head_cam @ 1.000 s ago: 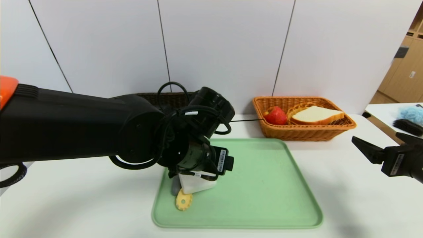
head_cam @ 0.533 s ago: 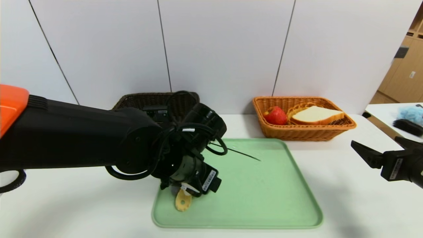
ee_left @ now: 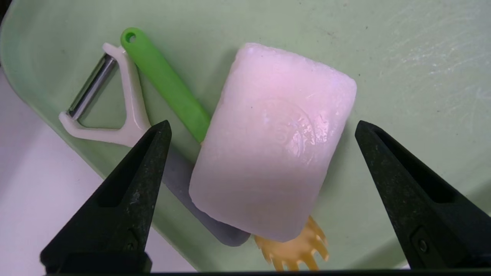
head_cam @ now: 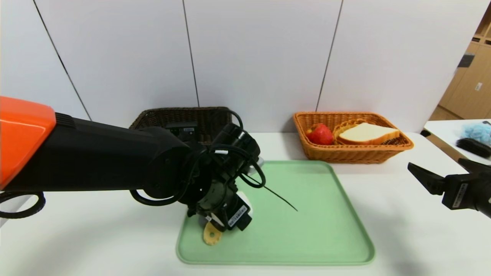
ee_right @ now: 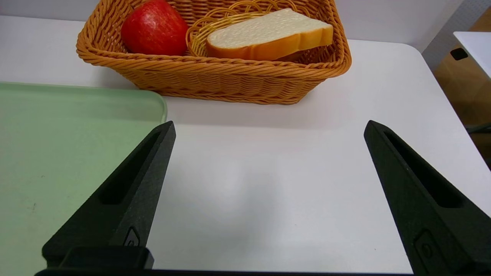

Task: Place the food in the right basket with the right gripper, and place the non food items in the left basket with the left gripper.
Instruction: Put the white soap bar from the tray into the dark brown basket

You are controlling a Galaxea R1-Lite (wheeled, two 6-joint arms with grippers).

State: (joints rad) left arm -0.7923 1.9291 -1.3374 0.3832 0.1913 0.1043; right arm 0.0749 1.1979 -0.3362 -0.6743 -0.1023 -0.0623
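Soap (ee_left: 272, 142) is lying flat, long axis between the spread fingers of the left gripper (ee_left: 262, 132), now descending lower; right gripper (ee_right: 268, 130) is idling open near the worktop's right edge.

We find no readable text, brand, number or sign. The white label (head_cam: 237, 217) on the left gripper (head_cam: 215, 222) carries print too small to read. The label (head_cam: 459, 190) on the right gripper (head_cam: 441, 174) is likewise illegible. The soap bar (ee_left: 270, 140) bears an embossed round stamp we cannot decipher.
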